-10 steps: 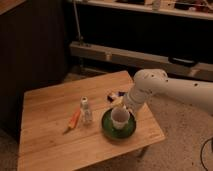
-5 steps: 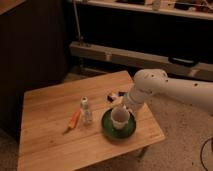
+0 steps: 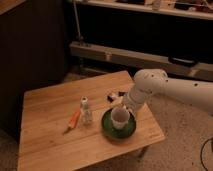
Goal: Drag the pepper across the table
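The pepper is a small slender orange thing lying on the light-wood table, left of centre, next to a small white shaker bottle. My white arm reaches in from the right. My gripper is low over the table's right part, just behind a white cup, well to the right of the pepper and apart from it.
The white cup stands on a green plate near the table's front right. A small dark object lies behind the gripper. Dark cabinets and a low shelf stand behind the table; speckled floor lies to the right.
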Tool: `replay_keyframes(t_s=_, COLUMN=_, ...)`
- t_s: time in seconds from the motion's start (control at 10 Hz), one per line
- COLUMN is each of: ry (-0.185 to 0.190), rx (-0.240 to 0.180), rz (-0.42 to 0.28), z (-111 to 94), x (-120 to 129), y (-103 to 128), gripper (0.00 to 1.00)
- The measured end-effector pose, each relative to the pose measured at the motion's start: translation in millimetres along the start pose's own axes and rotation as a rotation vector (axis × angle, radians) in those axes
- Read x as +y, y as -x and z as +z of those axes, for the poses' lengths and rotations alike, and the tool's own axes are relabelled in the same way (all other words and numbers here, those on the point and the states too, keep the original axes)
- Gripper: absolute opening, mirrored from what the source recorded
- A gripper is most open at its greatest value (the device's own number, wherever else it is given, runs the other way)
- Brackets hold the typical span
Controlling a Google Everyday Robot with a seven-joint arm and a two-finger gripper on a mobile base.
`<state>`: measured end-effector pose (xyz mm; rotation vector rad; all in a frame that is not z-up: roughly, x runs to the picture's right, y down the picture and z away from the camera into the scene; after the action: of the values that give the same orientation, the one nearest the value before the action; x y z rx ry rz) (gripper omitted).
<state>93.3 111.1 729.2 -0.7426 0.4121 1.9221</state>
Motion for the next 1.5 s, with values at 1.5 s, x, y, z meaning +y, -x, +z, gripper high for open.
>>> replay_keyframes(t_s=1.5, ry=-0.107, rx=0.048, rz=-0.304, z=-49, x=175, y=-60, gripper=0.8)
